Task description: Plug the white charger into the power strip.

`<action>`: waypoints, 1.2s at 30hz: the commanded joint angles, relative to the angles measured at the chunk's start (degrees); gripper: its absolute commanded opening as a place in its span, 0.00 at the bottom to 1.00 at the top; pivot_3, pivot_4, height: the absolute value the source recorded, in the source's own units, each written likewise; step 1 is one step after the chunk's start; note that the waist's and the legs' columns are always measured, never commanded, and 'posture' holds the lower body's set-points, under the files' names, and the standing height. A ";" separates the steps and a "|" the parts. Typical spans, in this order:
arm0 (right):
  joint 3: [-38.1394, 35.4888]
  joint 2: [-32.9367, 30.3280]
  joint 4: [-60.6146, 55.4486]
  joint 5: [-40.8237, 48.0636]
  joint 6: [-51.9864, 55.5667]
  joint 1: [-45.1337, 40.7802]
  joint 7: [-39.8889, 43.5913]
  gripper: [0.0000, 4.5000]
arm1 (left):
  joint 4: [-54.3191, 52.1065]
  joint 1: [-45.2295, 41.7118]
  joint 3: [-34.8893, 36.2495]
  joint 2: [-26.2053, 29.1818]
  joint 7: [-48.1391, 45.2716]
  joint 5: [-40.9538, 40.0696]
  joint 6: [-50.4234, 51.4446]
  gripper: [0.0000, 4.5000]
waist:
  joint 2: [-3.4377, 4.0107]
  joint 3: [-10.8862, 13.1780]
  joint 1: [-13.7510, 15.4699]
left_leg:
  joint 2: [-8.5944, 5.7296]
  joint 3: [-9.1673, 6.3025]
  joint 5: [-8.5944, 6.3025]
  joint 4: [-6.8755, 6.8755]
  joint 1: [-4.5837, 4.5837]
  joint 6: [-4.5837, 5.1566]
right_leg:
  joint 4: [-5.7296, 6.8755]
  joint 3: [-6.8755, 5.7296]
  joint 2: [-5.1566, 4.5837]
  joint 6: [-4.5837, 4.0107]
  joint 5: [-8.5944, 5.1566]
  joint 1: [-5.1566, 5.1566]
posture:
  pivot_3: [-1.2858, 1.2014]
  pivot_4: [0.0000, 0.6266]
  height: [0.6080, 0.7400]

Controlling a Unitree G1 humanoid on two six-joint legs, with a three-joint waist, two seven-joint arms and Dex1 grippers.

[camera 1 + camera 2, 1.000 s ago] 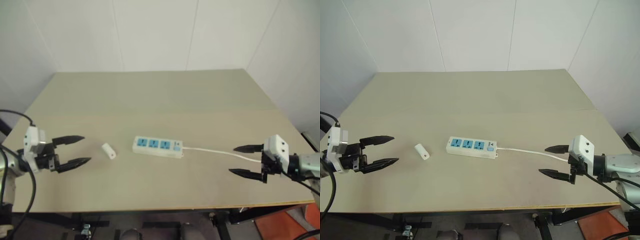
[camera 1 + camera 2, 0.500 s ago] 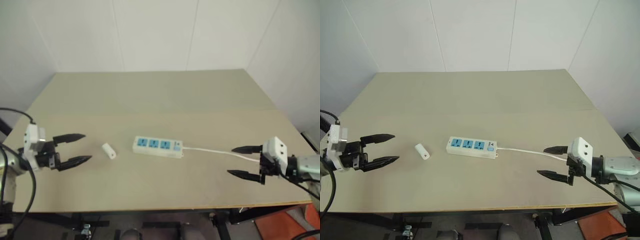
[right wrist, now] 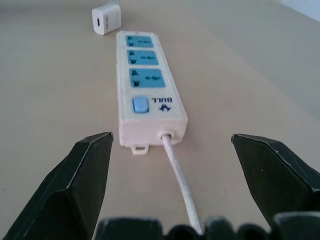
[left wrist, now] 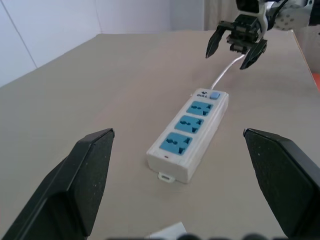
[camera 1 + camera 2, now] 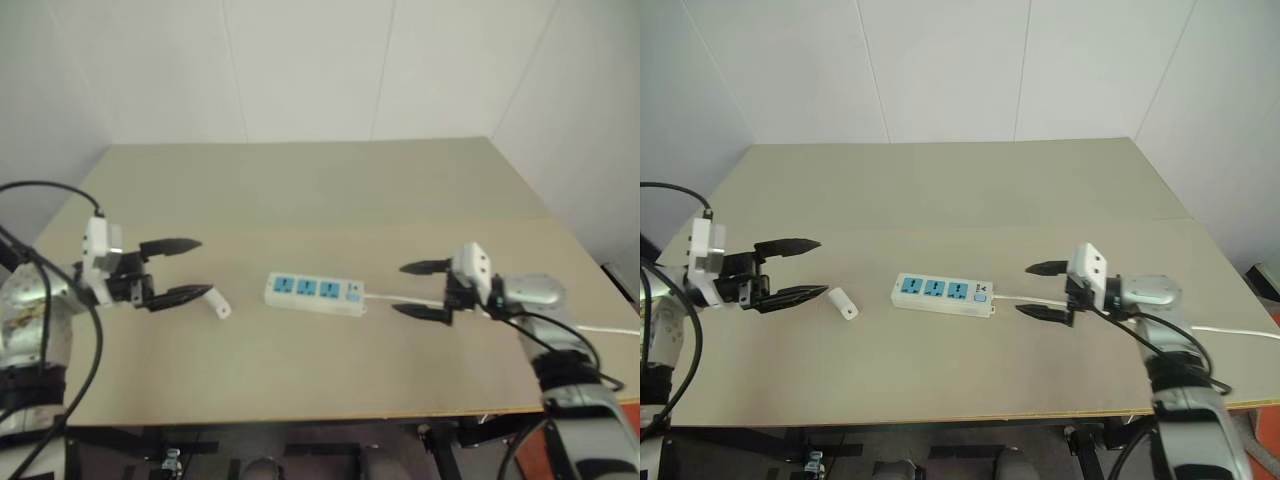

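The white charger lies on the table just left of the power strip, a white bar with three blue sockets and a blue switch at its right end. My left gripper is open, its fingertips just left of the charger and apart from it. My right gripper is open and hovers over the strip's white cord, a little right of the switch end. In the right wrist view the strip lies lengthwise ahead with the charger beyond its far end.
The beige table has wide free room behind the strip. Its front edge runs well in front of both grippers. The cord trails off the right side. White walls stand behind the table.
Both arms moved inward. The right gripper slid left along the cord to near the strip's switch end. The left gripper rose and moved right, up to the charger. Both stayed open.
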 commanded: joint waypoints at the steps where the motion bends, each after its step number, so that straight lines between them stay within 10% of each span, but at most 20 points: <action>1: 0.02 1.58 3.90 -0.10 -3.52 -3.14 1.77 0.99 | 1.28 -2.48 0.03 0.32 -1.21 0.12 -1.91 1.00 | 0.00 0.00 0.01 | 0.00 -0.02 0.00 0.00 -0.03 0.00 | -0.01 -0.01 0.00 0.00 0.00 -0.02 | 0.52 0.24 1.00; 36: 0.54 14.26 27.18 -7.50 -13.23 -12.36 -2.93 0.99 | -3.38 -5.55 -5.46 -5.02 -2.48 0.56 -3.22 1.00 | 0.01 0.00 -1.27 | -0.02 -0.06 0.02 0.01 -0.02 -0.04 | 0.05 -0.01 -0.02 0.00 0.01 -0.01 | 0.52 0.24 1.00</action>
